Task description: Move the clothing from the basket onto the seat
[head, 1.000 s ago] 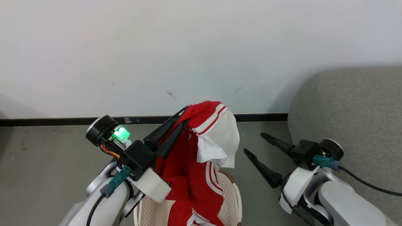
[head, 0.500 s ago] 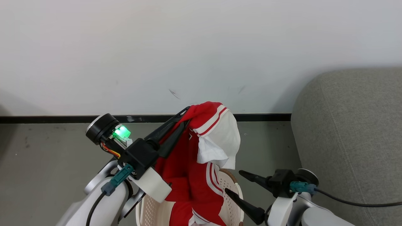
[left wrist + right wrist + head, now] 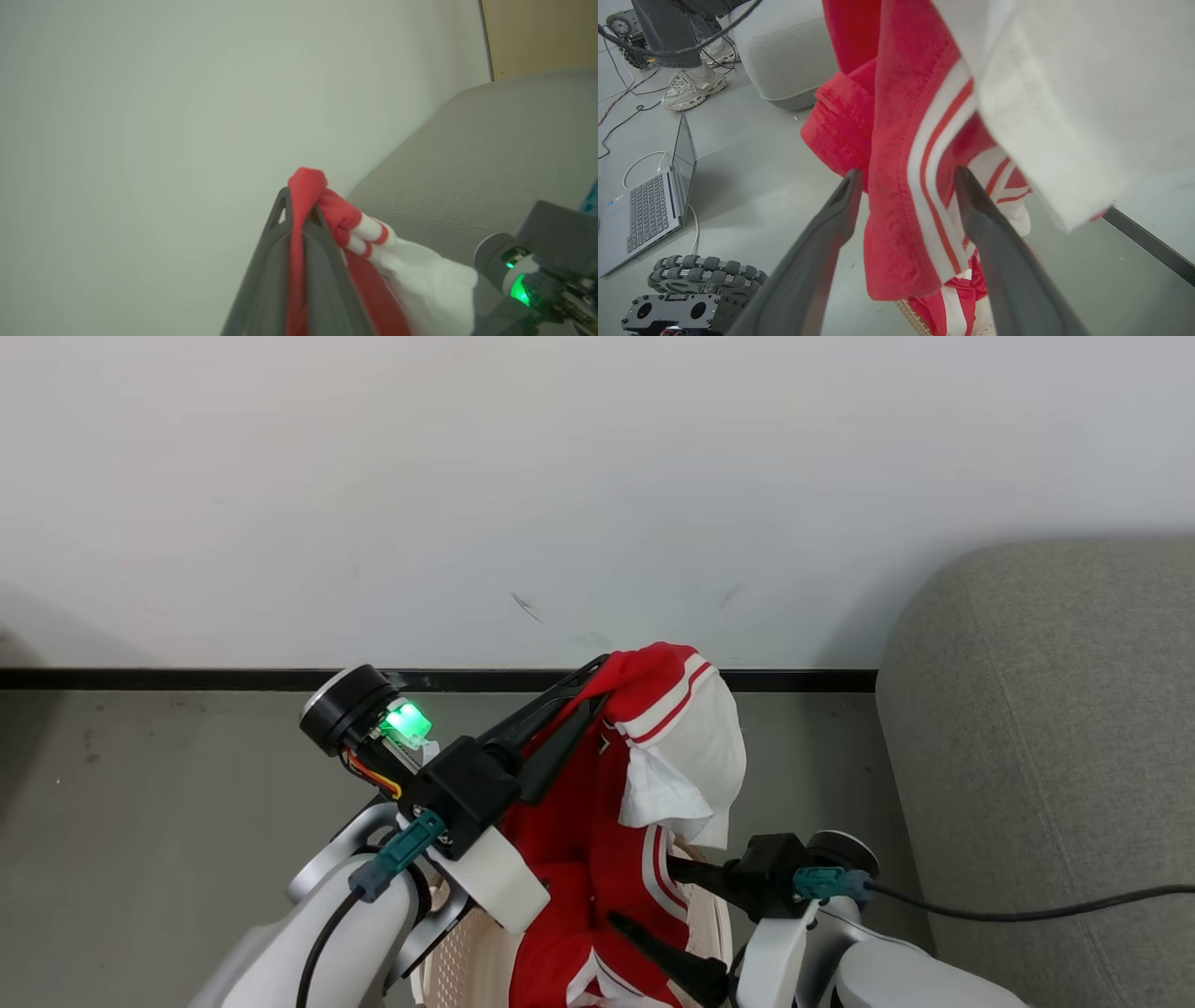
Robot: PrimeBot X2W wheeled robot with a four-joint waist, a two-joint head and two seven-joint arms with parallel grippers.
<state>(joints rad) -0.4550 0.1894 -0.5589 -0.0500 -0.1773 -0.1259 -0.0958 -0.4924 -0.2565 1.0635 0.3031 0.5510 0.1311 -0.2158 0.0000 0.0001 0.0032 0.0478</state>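
One garment, pinched in the left claw, trails into the basket and may snag; right claw spread

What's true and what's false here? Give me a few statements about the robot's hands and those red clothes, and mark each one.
1. The left hand is shut on the red clothing and holds it up above the basket. True.
2. The right hand is clamped tight on the cloth too. False: its fingers stand open, one on each side of a hanging fold.
3. The clothing already lies on the grey seat. False: it hangs from the left hand over the basket, with the seat off to the robot's right.
4. A laptop sits open on the floor. True.
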